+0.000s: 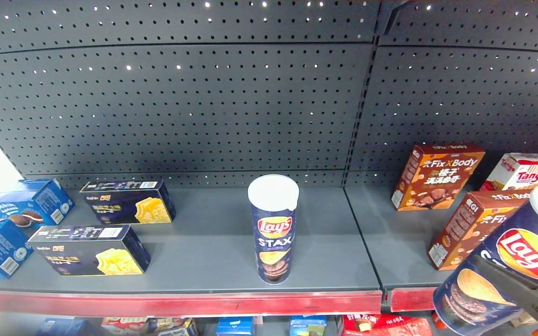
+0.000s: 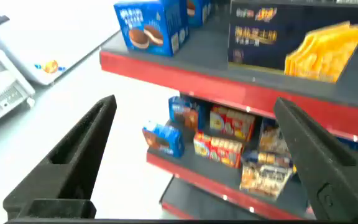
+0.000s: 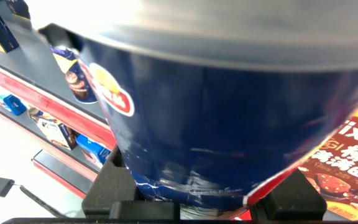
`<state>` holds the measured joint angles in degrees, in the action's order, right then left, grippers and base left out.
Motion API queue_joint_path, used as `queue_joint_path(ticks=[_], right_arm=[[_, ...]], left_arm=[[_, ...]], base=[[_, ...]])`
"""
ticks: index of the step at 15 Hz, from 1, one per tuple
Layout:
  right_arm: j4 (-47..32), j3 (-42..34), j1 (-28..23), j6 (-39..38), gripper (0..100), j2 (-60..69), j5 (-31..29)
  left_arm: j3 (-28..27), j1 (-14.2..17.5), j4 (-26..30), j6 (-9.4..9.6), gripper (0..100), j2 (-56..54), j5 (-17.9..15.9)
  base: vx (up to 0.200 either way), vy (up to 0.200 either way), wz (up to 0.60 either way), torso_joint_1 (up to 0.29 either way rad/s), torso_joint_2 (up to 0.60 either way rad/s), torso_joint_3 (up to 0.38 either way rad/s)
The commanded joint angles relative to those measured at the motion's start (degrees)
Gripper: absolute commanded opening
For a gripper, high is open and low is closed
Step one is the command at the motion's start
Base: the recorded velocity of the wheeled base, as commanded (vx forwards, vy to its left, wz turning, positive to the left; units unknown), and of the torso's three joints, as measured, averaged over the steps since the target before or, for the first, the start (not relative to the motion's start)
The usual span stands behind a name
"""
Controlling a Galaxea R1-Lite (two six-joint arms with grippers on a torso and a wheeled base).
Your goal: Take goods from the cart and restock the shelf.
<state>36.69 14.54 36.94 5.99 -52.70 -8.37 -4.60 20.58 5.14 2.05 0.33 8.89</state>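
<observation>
**Inspector:** State of the restock?

**Operator:** One item is placed. The standing chip can (image 1: 273,228) is upright on the shelf (image 1: 203,242), in the left bay and close to the red front edge, with bare shelf on both sides. A second can is not yet shelved. I judge the job partway done. This can at least is left to place, and I cannot tell how much stock remains beyond it.

**Inspector:** Where is that second can relative to your pincer?

**Operator:** My right pincer (image 3: 201,202) is pinching the held chip can (image 1: 502,261) around its lower body, one finger on each side. The can is tilted, white lid uppermost, in front of the shelf's right bay. It sits low against the front edge and overlaps the nearer of the brown boxes (image 1: 472,228). It touches no shelf surface.

**Inspector:** And the other arm?

**Operator:** My left pincer (image 2: 191,162) is spread and holds nothing. It is off the shelf's left end, below the blue cookie box (image 2: 151,25).
</observation>
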Motion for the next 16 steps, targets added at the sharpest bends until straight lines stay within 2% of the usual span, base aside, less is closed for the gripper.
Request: queue_joint_path(ticks=[1,2,4,5,6,7,10,11,16], right_arm=[[0.0,0.0,0.1,0.0,0,0.4,0.0],[0.0,0.1,0.1,0.0,0,0.3,0.1],[0.0,0.4,0.2,0.0,0,0.0,0.1],[0.0,0.3,0.2,0.0,0,0.0,0.2],[-0.1,0.4,0.2,0.0,0,-0.1,0.7],[-0.2,0.4,0.4,0.0,0,-0.4,0.8],[-0.1,2.9,1.1,0.0,0,-2.6,0.6],[-0.1,5.0,1.1,0.0,0,-4.1,0.5],[0.6,11.4,0.9,0.1,0,-13.0,0.3]], left_arm=[[1.3,0.0,-0.5,-0.03,100,-0.3,0.1],[1.3,-0.5,-0.6,-0.03,100,-0.3,-0.4],[2.3,-0.8,-1.1,0.41,100,-0.3,-5.8],[3.3,-0.9,-2.1,0.5,100,-0.3,-6.2],[4.5,-1.0,-5.1,0.5,100,-0.3,-8.9],[4.5,-1.0,-5.1,0.5,100,-0.3,-10.3],[4.5,-1.0,-5.1,-0.2,100,-0.3,-10.2],[4.5,-0.9,-5.1,-1.26,100,-0.3,-10.0],[4.5,-0.9,-5.1,-1.34,100,-0.3,-9.9]], base=[[0.0,0.0,0.0,0.0,0.0,0.0],[0.0,0.0,0.0,0.0,0.0,0.0],[0.0,0.0,0.0,0.0,0.0,0.0],[0.0,0.0,0.0,0.0,0.0,0.0],[0.0,0.0,0.0,0.0,0.0,0.0],[0.0,0.0,0.0,0.0,0.0,0.0],[0.0,0.0,0.0,0.0,0.0,0.0],[0.0,0.0,0.0,0.0,0.0,0.0],[0.0,0.0,0.0,0.0,0.0,0.0]])
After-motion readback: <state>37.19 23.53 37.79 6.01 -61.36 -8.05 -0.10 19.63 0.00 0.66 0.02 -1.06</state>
